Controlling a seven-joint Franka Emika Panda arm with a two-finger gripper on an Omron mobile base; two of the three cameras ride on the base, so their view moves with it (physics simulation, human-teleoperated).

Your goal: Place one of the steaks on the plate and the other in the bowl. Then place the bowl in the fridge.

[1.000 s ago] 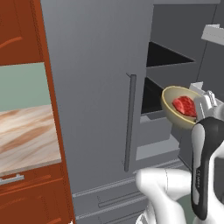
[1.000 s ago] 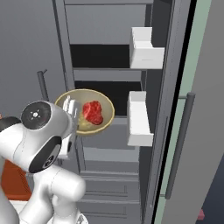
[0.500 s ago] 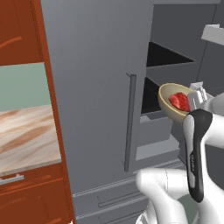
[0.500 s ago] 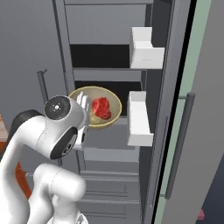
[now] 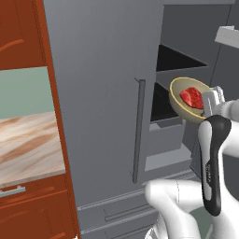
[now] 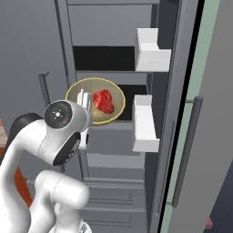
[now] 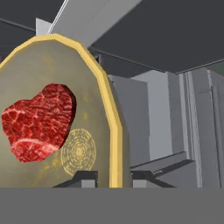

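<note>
Hand view: claw [image 7: 113,179] clamped on the rim of the bowl [image 7: 94,113], one fingertip on each side of the yellow wall, steak [image 7: 39,121] lying inside on the bowl floor. Right base view puts the bowl [image 6: 116,93] held up in front of the open right half of the fridge [image 6: 109,45], level with the dark gap of a middle shelf [image 6: 132,93], steak [image 6: 103,100] near the bowl's centre. Left base view: bowl [image 5: 179,100] just right of the closed left door and its bar handle [image 5: 138,130], tipped somewhat toward the camera, steak [image 5: 191,97] inside, claw [image 5: 211,100] at the bowl's right rim. White door bins [image 6: 144,123] hang on the open right door, near the bowl's right side

Judged step: carrying the bowl into the fridge. To do it well: level the bowl before moving in so the steak doesn't slide out; go straight into the shelf opening, rim under the shelf above; stay off the door bins on the right and the closed door edge on the left; set the base flat on the shelf before letting go; rim grip is one-sided, so move slowly. Shelf depth can't be judged from here
</note>
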